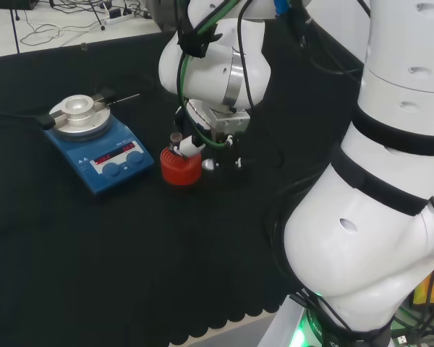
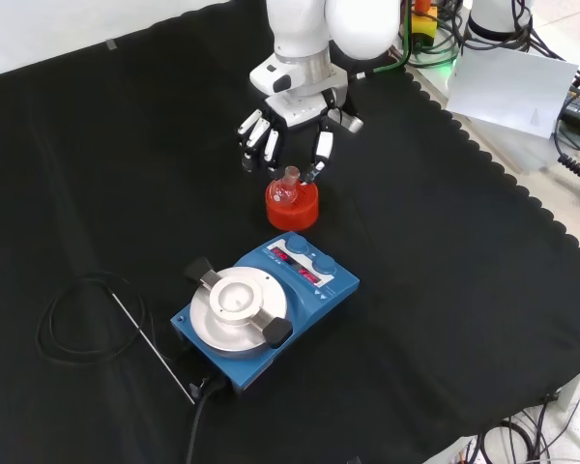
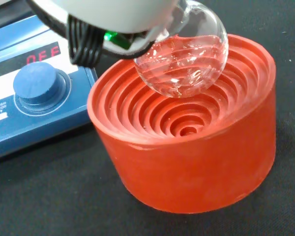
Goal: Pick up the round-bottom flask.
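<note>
Hand (image 2: 288, 114) pinching neck of round-bottom flask (image 3: 183, 58), fingers curled; clear bulb lifted just above red ribbed stand (image 3: 187, 147), beside blue hotplate stirrer (image 2: 261, 309).

Clear flask (image 3: 187, 64), red ribbed stand (image 3: 187, 147)

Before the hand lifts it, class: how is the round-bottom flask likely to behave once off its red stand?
The round-bottom flask looks like clear, empty glass, so probably light, smooth and breakable. Its round base would likely roll on bare cloth; the red ribbed stand cradles it.
</note>
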You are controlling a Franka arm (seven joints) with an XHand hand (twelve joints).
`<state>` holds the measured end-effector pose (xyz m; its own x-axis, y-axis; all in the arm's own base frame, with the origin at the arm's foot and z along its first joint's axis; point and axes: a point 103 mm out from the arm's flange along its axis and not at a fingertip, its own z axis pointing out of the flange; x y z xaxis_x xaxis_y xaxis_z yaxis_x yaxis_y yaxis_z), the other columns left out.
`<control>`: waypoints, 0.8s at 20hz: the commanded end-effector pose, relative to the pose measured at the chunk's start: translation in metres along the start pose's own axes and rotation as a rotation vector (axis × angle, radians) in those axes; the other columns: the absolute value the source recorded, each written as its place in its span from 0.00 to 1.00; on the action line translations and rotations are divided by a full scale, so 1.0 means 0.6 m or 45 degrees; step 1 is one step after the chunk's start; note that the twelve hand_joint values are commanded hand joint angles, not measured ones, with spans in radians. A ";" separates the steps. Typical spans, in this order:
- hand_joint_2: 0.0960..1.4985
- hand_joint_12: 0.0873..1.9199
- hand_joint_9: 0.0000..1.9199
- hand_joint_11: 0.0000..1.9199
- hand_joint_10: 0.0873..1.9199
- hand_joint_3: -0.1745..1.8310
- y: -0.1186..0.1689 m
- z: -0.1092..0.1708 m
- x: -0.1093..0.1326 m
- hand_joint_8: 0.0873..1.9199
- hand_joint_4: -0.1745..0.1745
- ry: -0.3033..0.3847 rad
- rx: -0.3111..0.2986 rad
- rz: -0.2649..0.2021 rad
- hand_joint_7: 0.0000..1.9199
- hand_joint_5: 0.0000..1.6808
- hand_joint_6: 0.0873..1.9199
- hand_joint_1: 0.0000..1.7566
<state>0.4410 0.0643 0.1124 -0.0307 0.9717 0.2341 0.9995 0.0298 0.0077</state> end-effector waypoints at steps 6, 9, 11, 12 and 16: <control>0.36 0.67 0.42 0.23 0.26 0.52 0.019 -0.094 0.028 0.32 0.67 -0.011 0.120 0.005 0.28 0.70 0.47 0.64; 0.35 0.67 0.42 0.23 0.26 0.52 0.025 -0.115 0.038 0.32 0.65 -0.017 0.130 0.001 0.28 0.70 0.47 0.64; 0.35 0.67 0.42 0.24 0.26 0.52 0.030 -0.126 0.044 0.32 0.64 -0.025 0.131 -0.001 0.28 0.70 0.47 0.64; 0.35 0.67 0.42 0.24 0.26 0.52 0.034 -0.131 0.048 0.32 0.64 -0.024 0.130 0.000 0.28 0.70 0.47 0.64; 0.35 0.67 0.42 0.24 0.26 0.52 0.055 -0.146 0.059 0.32 0.64 -0.016 0.127 -0.007 0.28 0.70 0.47 0.64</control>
<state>0.4615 0.0756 0.1907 -0.0348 0.9740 0.2237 0.9946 0.0557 -0.0881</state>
